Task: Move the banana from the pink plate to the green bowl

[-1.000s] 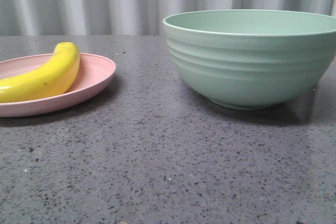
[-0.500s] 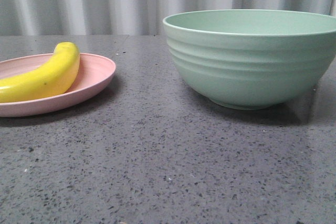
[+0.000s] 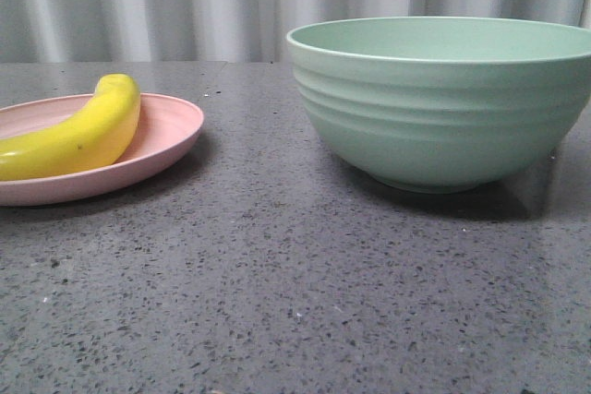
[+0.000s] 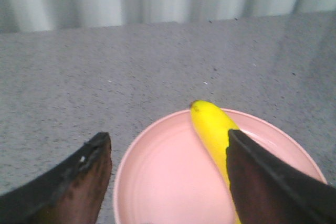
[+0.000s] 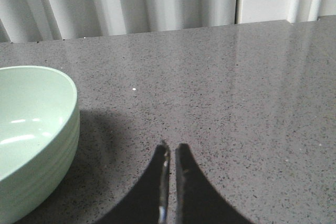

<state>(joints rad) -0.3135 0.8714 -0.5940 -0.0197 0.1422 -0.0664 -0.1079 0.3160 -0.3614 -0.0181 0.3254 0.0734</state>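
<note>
The yellow banana (image 3: 78, 133) lies on the pink plate (image 3: 171, 131) at the left of the table. The green bowl (image 3: 443, 103) stands at the right. In the left wrist view my left gripper (image 4: 167, 142) is open above the pink plate (image 4: 163, 177), one finger (image 4: 84, 169) outside the rim and the other finger (image 4: 257, 182) over the banana (image 4: 212, 127). It holds nothing. In the right wrist view my right gripper (image 5: 172, 148) is shut and empty over bare table beside the green bowl (image 5: 31, 129). Neither gripper shows in the front view.
The grey speckled table (image 3: 277, 283) runs back to a pale pleated curtain (image 3: 212, 2). The table's back edge shows in the right wrist view (image 5: 157, 32).
</note>
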